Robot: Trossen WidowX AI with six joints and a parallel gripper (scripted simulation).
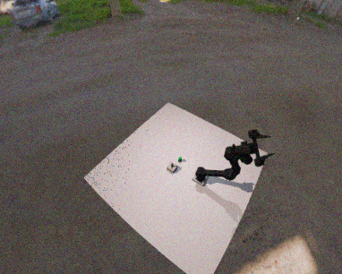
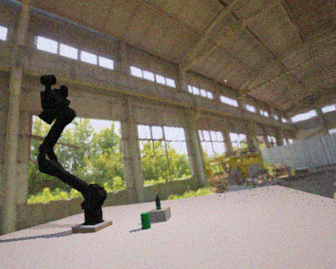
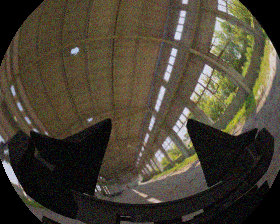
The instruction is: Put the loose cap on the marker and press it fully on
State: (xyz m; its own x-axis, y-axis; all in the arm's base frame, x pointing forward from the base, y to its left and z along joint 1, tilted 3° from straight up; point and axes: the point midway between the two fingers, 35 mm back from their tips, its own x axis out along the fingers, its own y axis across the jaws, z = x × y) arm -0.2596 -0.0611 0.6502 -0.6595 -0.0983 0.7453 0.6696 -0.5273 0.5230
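End effector point(image 3: 147, 145) is spread wide and empty, raised high, aimed at the roof; cap point(image 2: 145, 221) stands loose on the tabletop point(image 2: 252, 229) just beside the holder point(image 2: 160, 214) gripping the upright marker point(image 2: 157, 201)

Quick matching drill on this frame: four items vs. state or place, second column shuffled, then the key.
Items:
1. small green cylindrical cap
2. dark upright marker
3. grey square holder block
4. black claw

States:
A. raised high, fingers wide apart, holding nothing
B. standing in the block, uncapped
C. loose on the white table, beside the block
D. on the table, marker rising from its top

Pairs: 1-C, 2-B, 3-D, 4-A
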